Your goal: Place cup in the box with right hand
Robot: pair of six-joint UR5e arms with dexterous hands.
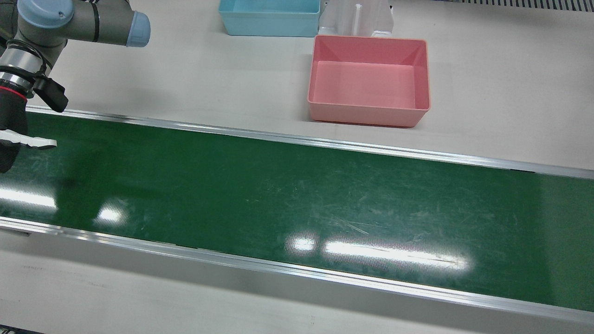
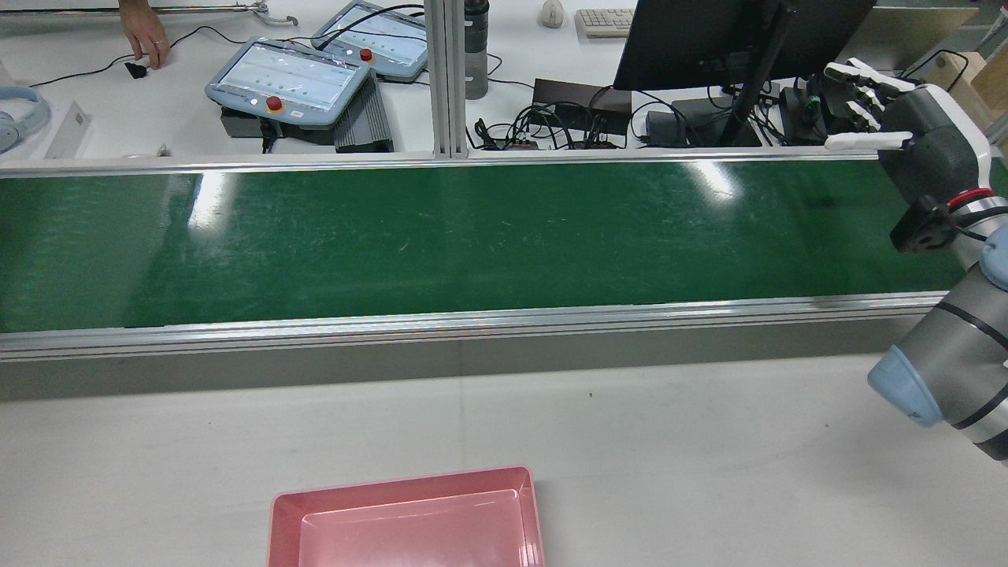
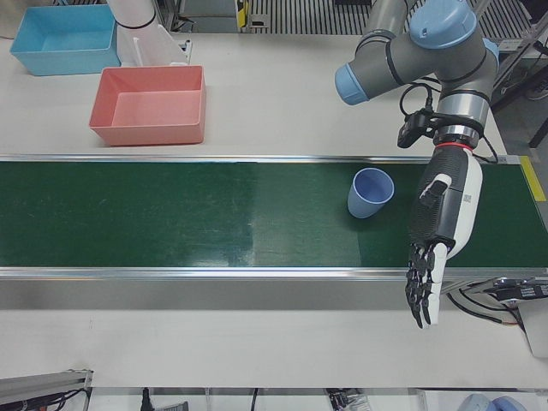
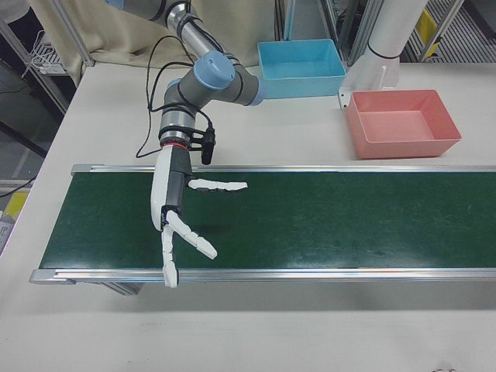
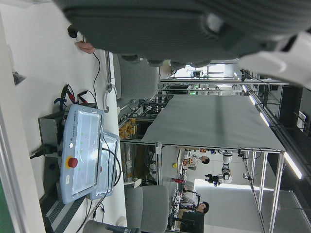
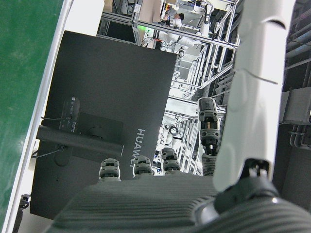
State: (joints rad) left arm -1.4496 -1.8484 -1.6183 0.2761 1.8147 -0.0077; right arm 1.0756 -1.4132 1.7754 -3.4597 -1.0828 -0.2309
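Desk (image 1: pixel 232 69), pale grey, runs the full station w/ a long green conveyor belt (image 1: pixel 278 195) set across it betw. two aluminium rails.

Right arm (image 4: pixel 209 77) reaches from the back of the desk out over its end of the belt. Left arm (image 3: pixel 428 43) does the same at the opposite end.

Pink box (image 1: pixel 369 81) sits on the desk on the robot's side of the belt, just beside the rail, open top, nothing inside. Blue box (image 1: pixel 269 16) stands behind it, closer to the pedestals, also bare inside. White pedestal base (image 1: pixel 355 18) betw. the two boxes.

Right hand (image 4: pixel 182 221) hangs above the belt, palm-side down, fingers (image 4: pixel 194 236) spread wide, thumb out sideways; holds nothing. Well apart from the pink box.

Left hand (image 3: pixel 437 231) hangs over the belt's operator-side edge, fingers straight and splayed, pointing down past the rail; holds nothing.

Cup (image 3: pixel 370 193), light blue, rests on the belt, upright w/ mouth up, just beside the left hand but not touching it. Only the left-front view shows it; it's far from the right hand and well apart from the pink box.
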